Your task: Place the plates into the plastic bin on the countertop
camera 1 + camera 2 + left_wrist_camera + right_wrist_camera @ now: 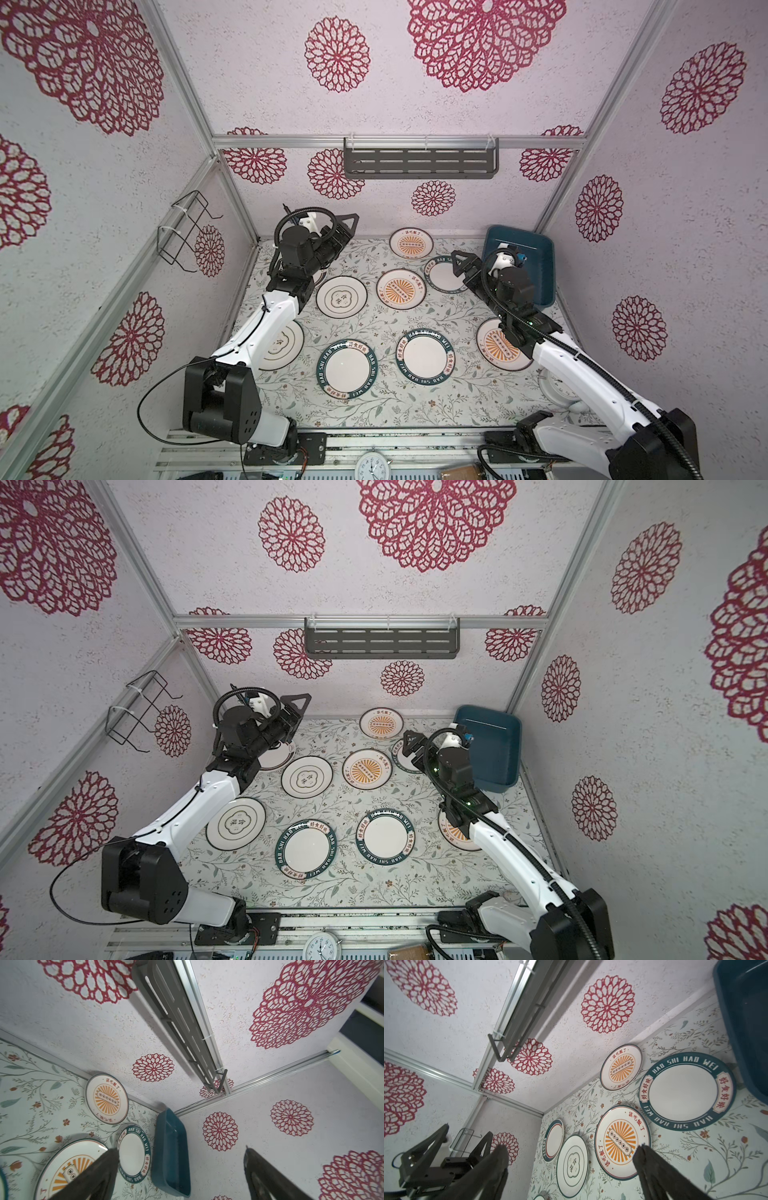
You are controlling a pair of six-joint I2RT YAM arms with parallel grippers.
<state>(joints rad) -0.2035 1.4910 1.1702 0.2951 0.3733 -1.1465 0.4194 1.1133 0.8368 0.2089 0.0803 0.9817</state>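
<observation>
Under the right forearm [561, 353] a sunburst plate [492, 353] is half hidden; left arm [266, 328] covers part of a clover plate [286, 349]. Other plates [425, 359] lie flat, apart on the countertop [374, 316], bare strip along its near edge. Plastic bin [505, 754], far-right corner, looks empty; left gripper [347, 226] and right gripper [459, 262] both wide, holding nothing.

The white-and-black left arm [266, 320] reached forward with its elbow bent and its wrist cocked upward. Its black parallel left gripper [348, 224] pointed up and toward the back right, jaws spread wide with nothing between them. The white-and-black right arm [573, 374] stretched forward likewise. Its black parallel right gripper [457, 259] pointed back and leftward, its dark fingers [654, 1169] equally wide apart and empty.
</observation>
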